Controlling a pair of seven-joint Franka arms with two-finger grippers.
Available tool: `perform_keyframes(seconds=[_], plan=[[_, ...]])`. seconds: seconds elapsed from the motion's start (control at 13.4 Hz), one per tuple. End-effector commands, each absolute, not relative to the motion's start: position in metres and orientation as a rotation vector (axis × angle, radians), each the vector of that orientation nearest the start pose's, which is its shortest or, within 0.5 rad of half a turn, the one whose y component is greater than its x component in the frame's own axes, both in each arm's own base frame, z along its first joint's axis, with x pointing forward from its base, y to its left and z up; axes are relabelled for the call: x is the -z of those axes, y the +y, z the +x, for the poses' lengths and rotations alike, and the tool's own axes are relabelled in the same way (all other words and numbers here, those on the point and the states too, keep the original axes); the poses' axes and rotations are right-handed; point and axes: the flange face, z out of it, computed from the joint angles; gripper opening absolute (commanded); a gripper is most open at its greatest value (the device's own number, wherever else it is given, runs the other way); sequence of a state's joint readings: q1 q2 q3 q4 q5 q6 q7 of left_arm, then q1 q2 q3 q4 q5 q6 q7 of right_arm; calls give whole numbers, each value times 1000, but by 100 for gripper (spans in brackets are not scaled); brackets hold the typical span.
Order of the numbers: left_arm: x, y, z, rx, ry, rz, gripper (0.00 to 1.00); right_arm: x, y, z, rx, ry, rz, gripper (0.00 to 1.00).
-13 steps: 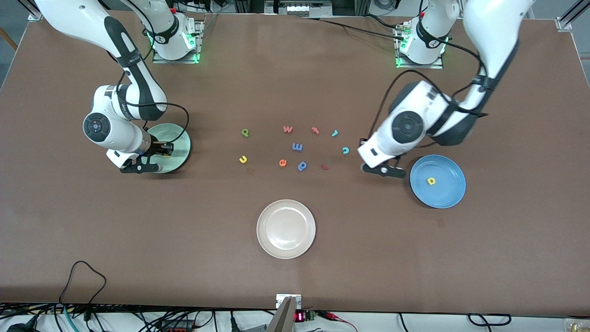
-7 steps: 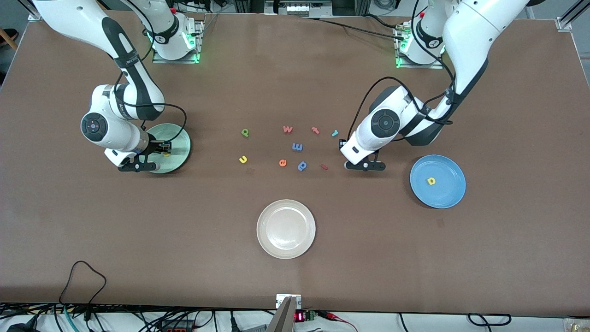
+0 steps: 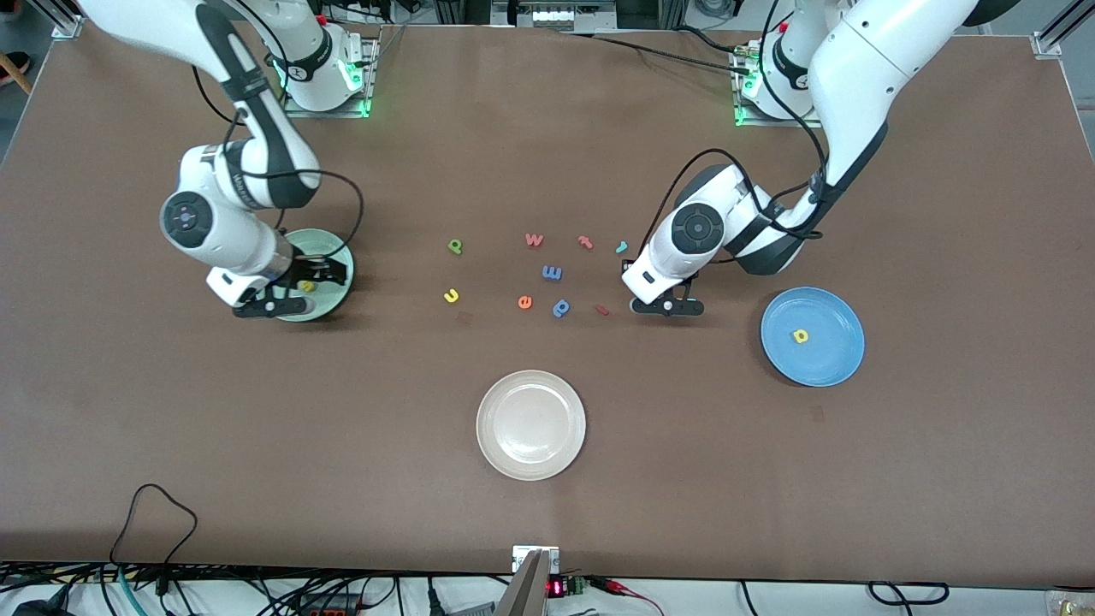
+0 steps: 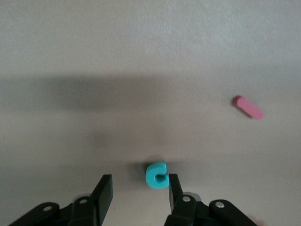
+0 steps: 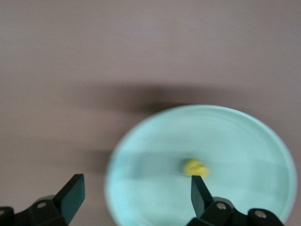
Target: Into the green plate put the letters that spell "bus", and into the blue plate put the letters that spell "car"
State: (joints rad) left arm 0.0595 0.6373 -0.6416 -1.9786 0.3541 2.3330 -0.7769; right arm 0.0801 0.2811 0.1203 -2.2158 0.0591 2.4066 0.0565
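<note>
Two glossy white Franka arms, dark grey joint bands, round grey wrist caps — black cables looping alongside, green-lit bases, black two-finger grippers.

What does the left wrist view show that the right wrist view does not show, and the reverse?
Only the left wrist view shows the teal "c" lying on the table, close to one finger of the open left hand, with a small pink piece farther off. Only the right wrist view shows the green plate with a yellow letter in it, under the open right hand. Both show the brown table and open black fingers.
</note>
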Motion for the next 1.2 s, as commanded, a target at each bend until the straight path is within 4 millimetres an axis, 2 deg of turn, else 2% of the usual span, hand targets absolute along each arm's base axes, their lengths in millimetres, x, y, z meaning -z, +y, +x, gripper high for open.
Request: perform_keyframes(seconds=[0.0,0.07,0.15,0.3,0.45,0.52,0.67,0.82,0.9,0.97,1.12], plan=[[-178,-331,497,-251,-18,-3157,57,-260,158,542,-90,-222,-3047,99],[-177,-330,497,-251,-22,-3156,55,-261,184,549,-66,-341,-3039,98],[-175,-330,496,-258,-23,-3154,52,-259,202,555,-52,-431,-3030,91],[-172,-329,495,-267,-49,-3151,51,-256,238,561,-27,-569,-3023,71],[-171,-329,495,-271,-53,-3148,38,-248,267,560,-29,-634,-3006,55],[-171,-329,495,-271,-53,-3148,34,-245,279,559,-29,-659,-2997,51],[-171,-328,496,-269,-56,-3148,33,-236,301,555,-36,-707,-2984,51],[-170,-326,497,-266,-59,-3145,26,-225,321,547,-38,-810,-2989,51],[-170,-326,497,-272,-64,-3143,17,-218,322,546,-38,-849,-3004,52],[-170,-325,496,-274,-60,-3136,13,-210,322,545,-48,-860,-3011,52],[-173,-323,497,-288,-72,-3116,12,-198,323,543,-58,-869,-3011,52]])
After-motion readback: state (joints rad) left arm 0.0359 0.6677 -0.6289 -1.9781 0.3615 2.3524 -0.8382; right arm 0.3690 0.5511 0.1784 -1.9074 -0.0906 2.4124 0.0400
